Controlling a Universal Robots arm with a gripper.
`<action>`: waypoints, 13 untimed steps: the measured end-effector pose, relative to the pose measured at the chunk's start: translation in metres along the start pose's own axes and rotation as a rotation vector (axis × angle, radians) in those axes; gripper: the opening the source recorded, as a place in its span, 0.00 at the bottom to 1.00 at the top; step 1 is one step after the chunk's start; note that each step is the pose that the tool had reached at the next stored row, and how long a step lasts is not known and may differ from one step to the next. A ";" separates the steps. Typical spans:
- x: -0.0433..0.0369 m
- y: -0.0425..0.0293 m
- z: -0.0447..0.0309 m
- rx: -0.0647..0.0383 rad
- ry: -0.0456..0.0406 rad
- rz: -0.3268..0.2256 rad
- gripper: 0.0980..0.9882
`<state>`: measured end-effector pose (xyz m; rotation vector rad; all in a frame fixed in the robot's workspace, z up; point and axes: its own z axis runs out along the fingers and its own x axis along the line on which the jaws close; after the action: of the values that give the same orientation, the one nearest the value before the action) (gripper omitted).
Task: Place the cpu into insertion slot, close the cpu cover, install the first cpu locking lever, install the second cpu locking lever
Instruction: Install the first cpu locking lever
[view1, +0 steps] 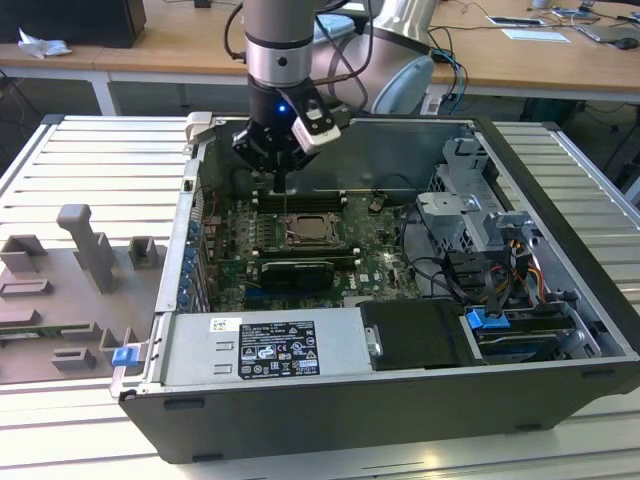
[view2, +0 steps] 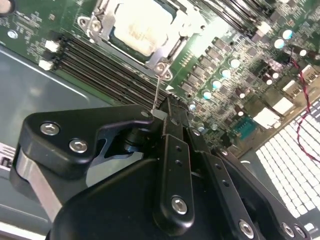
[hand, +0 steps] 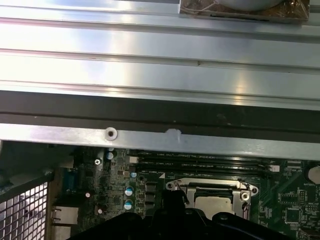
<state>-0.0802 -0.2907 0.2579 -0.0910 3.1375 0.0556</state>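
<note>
With your gripper (view2: 164, 111) pinched on the tip of the thin cpu locking lever (view2: 157, 92), just beside the cpu (view2: 142, 27) seated under its closed cpu cover (view2: 175, 45), swing low and steady so it doesn't slip.

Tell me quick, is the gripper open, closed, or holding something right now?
The gripper is closed, pinching the free end of the thin locking lever.

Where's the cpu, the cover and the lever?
cpu (view2: 142, 27), second wrist view, middle of its pale face.
cover (view2: 171, 48), second wrist view, frame edge beside the chip.
lever (view2: 156, 93), second wrist view, middle of the thin rod.
</note>
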 end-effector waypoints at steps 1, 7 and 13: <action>-0.0035 -0.0002 0.0004 0.000 0.0000 0.000 0.01; -0.0267 -0.0016 0.0024 0.001 0.0012 0.000 0.01; -0.0395 -0.0025 0.0048 -0.028 -0.0003 0.000 0.01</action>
<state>-0.0406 -0.2907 0.2532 -0.0911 3.1369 0.1000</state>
